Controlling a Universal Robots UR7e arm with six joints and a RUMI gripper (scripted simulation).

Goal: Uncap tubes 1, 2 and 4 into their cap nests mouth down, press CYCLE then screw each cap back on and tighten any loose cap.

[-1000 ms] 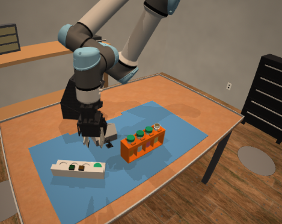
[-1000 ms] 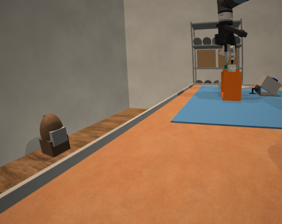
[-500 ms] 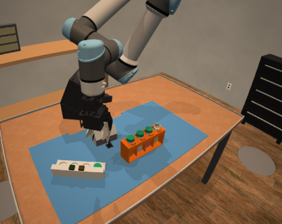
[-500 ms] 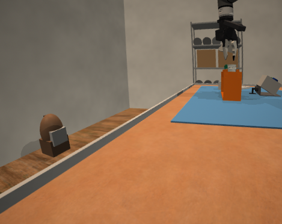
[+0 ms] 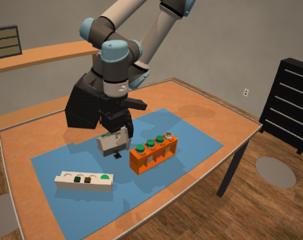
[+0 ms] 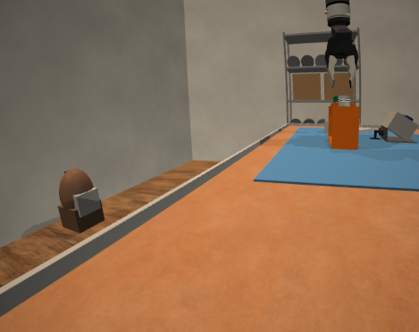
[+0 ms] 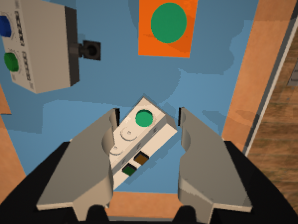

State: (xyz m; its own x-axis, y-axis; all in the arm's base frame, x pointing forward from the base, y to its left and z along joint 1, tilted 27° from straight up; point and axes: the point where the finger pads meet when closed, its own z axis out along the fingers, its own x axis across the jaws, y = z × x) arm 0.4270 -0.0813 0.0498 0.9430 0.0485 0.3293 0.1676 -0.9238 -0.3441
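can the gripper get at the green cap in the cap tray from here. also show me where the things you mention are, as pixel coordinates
Probably yes: the gripper (image 5: 128,146) (image 6: 341,85) (image 7: 149,109) is open, and nothing visible covers the green cap (image 5: 104,177) (image 7: 144,118) in the cap tray (image 5: 101,186) (image 7: 145,104). It would need to move across and down.
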